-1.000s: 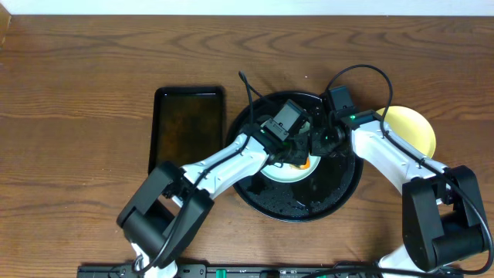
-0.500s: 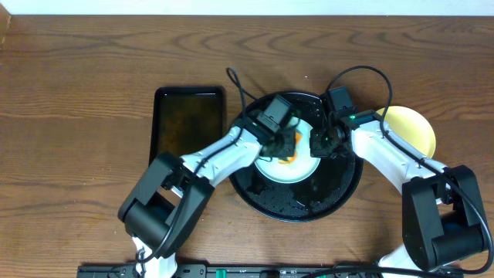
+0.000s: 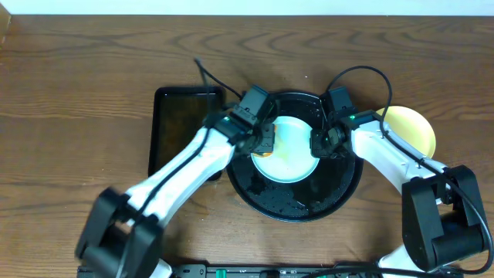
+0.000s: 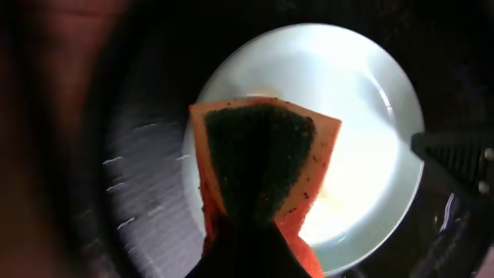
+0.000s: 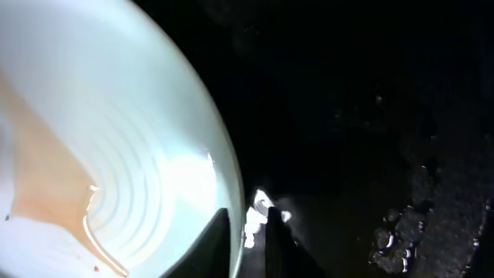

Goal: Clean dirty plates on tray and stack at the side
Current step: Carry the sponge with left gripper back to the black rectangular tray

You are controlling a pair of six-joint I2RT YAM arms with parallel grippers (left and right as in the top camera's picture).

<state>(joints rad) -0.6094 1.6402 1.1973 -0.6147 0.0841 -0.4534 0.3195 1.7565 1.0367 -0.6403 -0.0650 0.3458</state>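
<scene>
Brown tabletop (image 3: 93,62): black tray (image 3: 333,193), plate (image 3: 295,150), sponge (image 4: 258,158)

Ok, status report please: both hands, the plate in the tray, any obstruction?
Left hand shut on sponge, over mint plate in round tray. Right hand at plate's right rim, grip unclear. No obstruction seen.

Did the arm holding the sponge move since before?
Yes. The left gripper, pinching the orange sponge, slid left across the mint-green plate toward the rectangular black tray, nearing the round tray's left rim.
</scene>
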